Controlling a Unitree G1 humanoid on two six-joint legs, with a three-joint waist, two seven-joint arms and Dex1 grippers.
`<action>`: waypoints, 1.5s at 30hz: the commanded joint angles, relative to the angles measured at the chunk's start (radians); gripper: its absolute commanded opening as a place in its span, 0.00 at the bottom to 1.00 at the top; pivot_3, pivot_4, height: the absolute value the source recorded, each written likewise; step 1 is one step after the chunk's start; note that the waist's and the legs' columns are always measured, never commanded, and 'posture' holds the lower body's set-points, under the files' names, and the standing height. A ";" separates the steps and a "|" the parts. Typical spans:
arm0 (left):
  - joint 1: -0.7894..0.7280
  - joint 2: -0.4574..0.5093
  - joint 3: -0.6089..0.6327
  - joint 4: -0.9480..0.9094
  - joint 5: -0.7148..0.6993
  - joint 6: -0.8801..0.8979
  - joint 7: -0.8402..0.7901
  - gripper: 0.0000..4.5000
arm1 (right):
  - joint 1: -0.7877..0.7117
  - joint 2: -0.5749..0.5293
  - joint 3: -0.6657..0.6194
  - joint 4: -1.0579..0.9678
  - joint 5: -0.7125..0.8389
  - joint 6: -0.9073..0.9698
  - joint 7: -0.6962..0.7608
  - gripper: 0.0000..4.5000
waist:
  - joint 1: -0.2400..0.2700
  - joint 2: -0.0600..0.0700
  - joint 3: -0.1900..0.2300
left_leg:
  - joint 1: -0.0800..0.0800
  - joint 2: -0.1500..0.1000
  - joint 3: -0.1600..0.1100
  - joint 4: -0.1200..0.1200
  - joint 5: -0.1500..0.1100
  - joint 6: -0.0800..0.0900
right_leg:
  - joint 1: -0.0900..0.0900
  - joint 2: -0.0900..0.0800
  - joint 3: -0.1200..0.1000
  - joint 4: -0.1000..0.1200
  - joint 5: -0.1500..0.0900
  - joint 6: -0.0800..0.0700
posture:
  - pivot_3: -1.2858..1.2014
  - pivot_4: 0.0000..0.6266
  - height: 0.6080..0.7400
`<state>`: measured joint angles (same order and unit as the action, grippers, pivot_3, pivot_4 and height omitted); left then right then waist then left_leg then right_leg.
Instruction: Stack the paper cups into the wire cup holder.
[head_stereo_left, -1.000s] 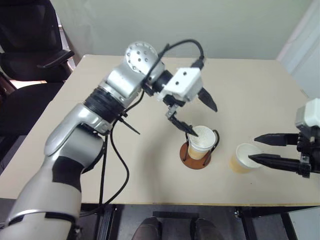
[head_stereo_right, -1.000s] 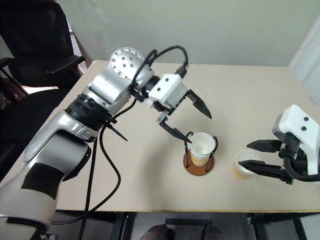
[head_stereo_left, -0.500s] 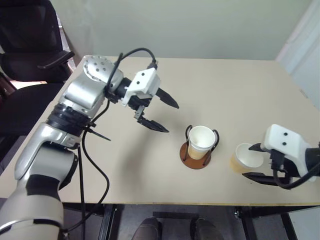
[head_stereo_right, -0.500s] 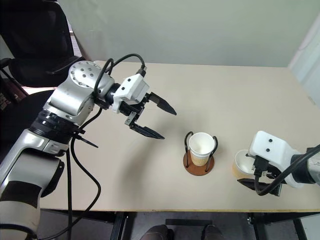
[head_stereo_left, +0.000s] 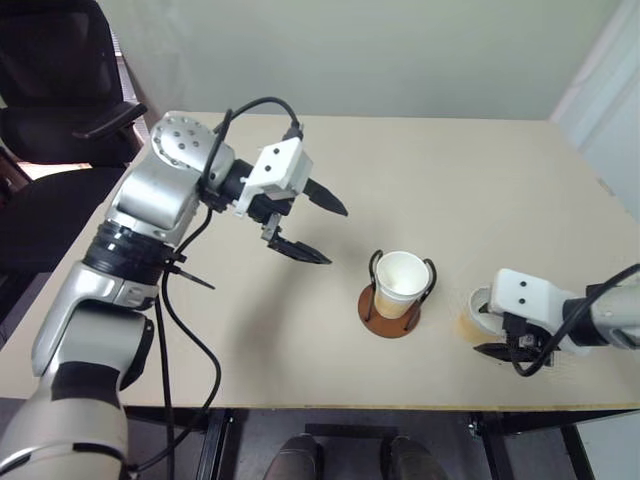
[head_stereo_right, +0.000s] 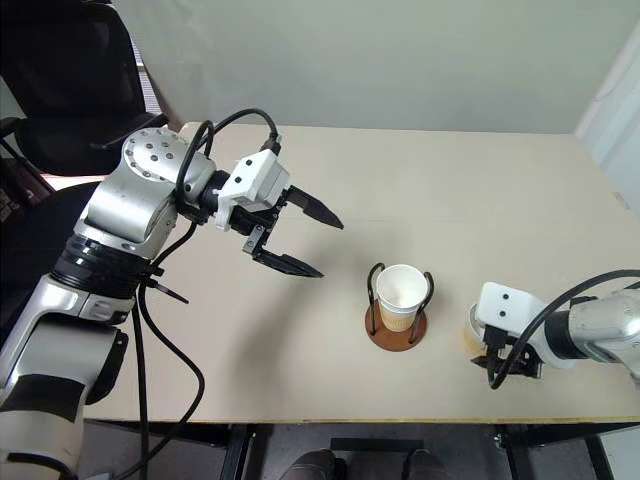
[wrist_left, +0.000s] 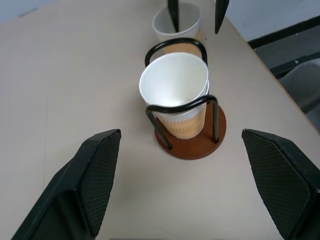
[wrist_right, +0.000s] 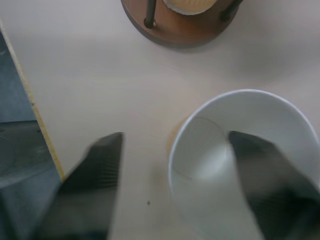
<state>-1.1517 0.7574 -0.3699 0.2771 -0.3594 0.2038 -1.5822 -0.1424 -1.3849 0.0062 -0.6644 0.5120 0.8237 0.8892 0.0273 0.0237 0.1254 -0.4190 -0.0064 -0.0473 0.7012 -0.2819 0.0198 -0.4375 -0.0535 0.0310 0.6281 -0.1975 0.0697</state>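
The wire cup holder (head_stereo_left: 390, 322) stands near the table's front middle with a paper cup (head_stereo_left: 402, 278) upright inside its black loops. My left gripper (head_stereo_left: 337, 236) hovers open to the holder's left, clear of it; its wrist view looks down on the holder (wrist_left: 190, 145). Right of the holder stands a loose paper cup (head_stereo_left: 474, 312), upright on the table. My right gripper (wrist_right: 175, 137) points down over this cup (wrist_right: 240, 165). One finger (wrist_right: 265, 180) reaches inside the cup and the other (wrist_right: 100, 185) is outside it. Both stand off the wall, so the gripper is open.
A black office chair (head_stereo_left: 60, 80) stands beyond the table's far left corner. The tan table (head_stereo_left: 480, 170) is bare behind the holder. Its front edge (head_stereo_left: 400, 408) runs close below the holder and the loose cup.
My left gripper drew back from the holder to the left, staying open. My right gripper turned from level to pointing down and sank over the loose cup, one finger going inside it.
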 joint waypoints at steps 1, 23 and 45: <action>0.000 0.002 0.046 -0.020 0.018 0.002 -0.028 0.93 | -0.030 0.015 0.016 -0.005 -0.034 -0.010 0.017 0.42 | 0.000 0.000 0.000 | 0.000 0.000 0.000 0.000 0.000 0.000 | 0.000 0.000 0.000 0.000 0.000 0.000 | 0.52 0.24 1.00; 0.033 0.020 0.047 -0.023 0.011 0.004 -0.032 0.93 | -0.890 0.034 0.075 0.127 0.144 0.076 0.385 0.01 | -0.015 -0.002 -0.001 | 0.000 0.001 -0.001 -0.002 0.001 -0.001 | -0.001 0.002 -0.002 0.000 -0.001 -0.004 | 0.52 0.24 1.00; 0.040 0.043 0.098 -0.033 0.023 0.049 -0.031 0.93 | -0.944 0.296 0.396 0.172 -0.144 -0.018 0.490 0.01 | -0.018 -0.002 -0.001 | -0.002 0.001 -0.003 -0.002 0.001 -0.001 | -0.004 0.000 -0.003 0.001 -0.002 -0.008 | 0.52 0.24 1.00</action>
<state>-1.1061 0.7946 -0.3125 0.2718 -0.3398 0.2484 -1.5835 -1.0845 -1.0982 0.3966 -0.4828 0.3966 0.8242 1.3819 0.0094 0.0215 0.1248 -0.4202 -0.0057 -0.0505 0.6992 -0.2807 0.0186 -0.4411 -0.0535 0.0284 0.6290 -0.1994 0.0619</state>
